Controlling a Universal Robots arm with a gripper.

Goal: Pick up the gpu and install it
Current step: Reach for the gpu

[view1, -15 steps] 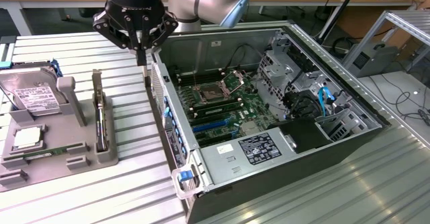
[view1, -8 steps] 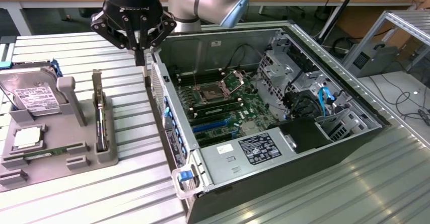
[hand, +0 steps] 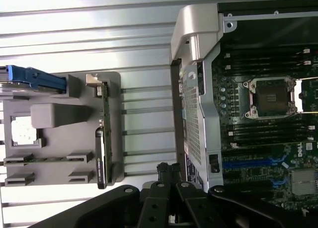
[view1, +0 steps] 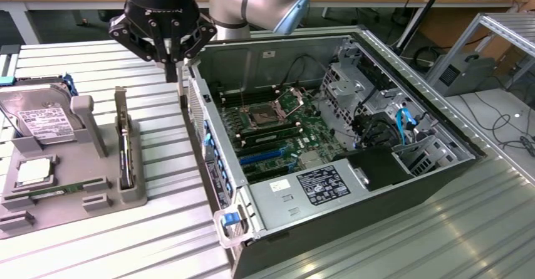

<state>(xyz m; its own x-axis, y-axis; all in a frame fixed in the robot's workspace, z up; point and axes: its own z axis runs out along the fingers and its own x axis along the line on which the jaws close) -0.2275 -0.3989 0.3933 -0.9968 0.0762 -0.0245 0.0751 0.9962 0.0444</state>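
The gpu [view1: 124,142], a long thin dark card with a silver bracket at its far end, stands on edge in a slot along the side of the grey holder tray [view1: 84,211] that faces the case. It also appears in the wrist view [hand: 103,138]. My gripper [view1: 172,72] hangs shut and empty above the table, over the gap between the tray and the open computer case [view1: 276,53]. Its closed fingers [hand: 169,172] sit beside the case's rear corner [hand: 196,34]. Blue expansion slots [view1: 267,156] [hand: 248,163] lie on the motherboard inside.
The tray also holds a silver hard drive [view1: 37,117], a square processor chip [view1: 34,172] and a green memory stick [view1: 50,195]. Inside the case are the processor socket [view1: 265,111], a power supply [view1: 322,185] and cables [view1: 401,125]. The table is ribbed metal [view1: 150,241].
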